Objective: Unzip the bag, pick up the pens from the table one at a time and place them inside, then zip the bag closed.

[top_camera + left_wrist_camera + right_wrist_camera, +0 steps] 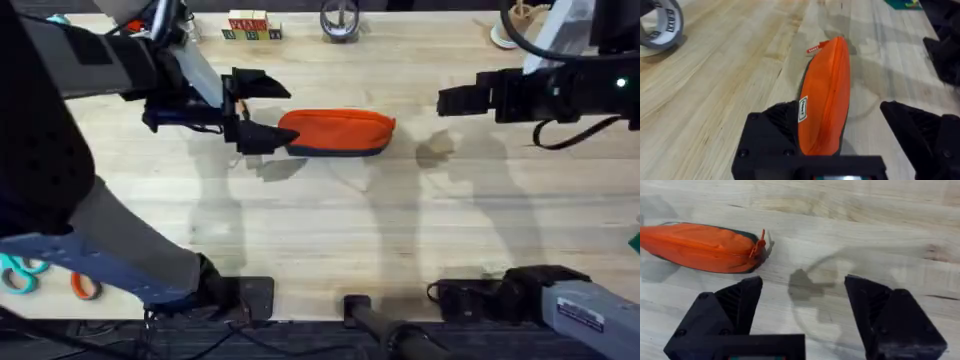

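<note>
I see the bag point(337, 133) lying on its side near the middle of the table point(330, 230), long axis running left to right, the orange body up and the dark strip along the near edge. Its zipper seam looks drawn closed along the whole length I can follow, with the orange pull tab point(760, 244) hanging at the right end in the right wrist view. What is inside I cannot tell.

My left gripper point(252, 112) sits at the bag's left end with its jaws spread wide; in the left wrist view one finger point(774, 131) rests against the bag's point(826, 102) side and the other stands well clear, so nothing is clamped. A small white label point(803, 108) shows on the fabric just beside that near finger.

My right gripper point(448, 101) hangs off to the right of the bag, apart from it, jaws wide and holding nothing. Bare wood lies between its fingers point(740, 302) and the pull tab.

Around the bag there is open planking in front and to the right. Along the far edge I see a row of lettered blocks point(251, 27) and a tape roll point(661, 25). Scissors point(22, 271) lie at the near left edge.
</note>
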Controlling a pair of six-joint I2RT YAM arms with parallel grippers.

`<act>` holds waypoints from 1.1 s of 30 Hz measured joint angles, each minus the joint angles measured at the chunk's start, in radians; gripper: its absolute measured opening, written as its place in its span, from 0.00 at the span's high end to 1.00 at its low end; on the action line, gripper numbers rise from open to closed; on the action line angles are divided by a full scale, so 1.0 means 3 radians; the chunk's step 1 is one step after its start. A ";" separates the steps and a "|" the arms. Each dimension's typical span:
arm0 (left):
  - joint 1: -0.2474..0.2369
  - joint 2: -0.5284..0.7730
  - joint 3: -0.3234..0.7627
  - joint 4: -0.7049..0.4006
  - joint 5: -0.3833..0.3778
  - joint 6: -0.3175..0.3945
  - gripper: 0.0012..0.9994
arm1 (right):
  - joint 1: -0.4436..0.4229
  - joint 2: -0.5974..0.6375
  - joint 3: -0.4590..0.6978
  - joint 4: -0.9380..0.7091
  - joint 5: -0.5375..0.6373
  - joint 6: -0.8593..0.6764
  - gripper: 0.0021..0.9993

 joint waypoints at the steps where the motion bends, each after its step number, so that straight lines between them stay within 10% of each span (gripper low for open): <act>1: -0.0018 0.0024 0.0002 0.0016 -0.0012 0.0021 0.01 | 0.0000 0.0000 0.0000 0.0000 0.0001 0.0000 0.00; 27: -0.0042 0.0180 0.0011 0.0086 -0.0040 0.0119 0.01 | 0.0000 0.0000 0.0000 0.0000 0.0000 0.0000 0.00; 29: -0.0042 0.0180 0.0011 0.0082 -0.0042 0.0117 0.15 | 0.0000 0.0000 0.0000 -0.0001 0.0000 0.0000 0.00; 33: -0.0042 0.0180 0.0013 0.0096 -0.0042 0.0120 0.79 | 0.0000 0.0000 0.0000 0.0000 0.0001 0.0000 0.00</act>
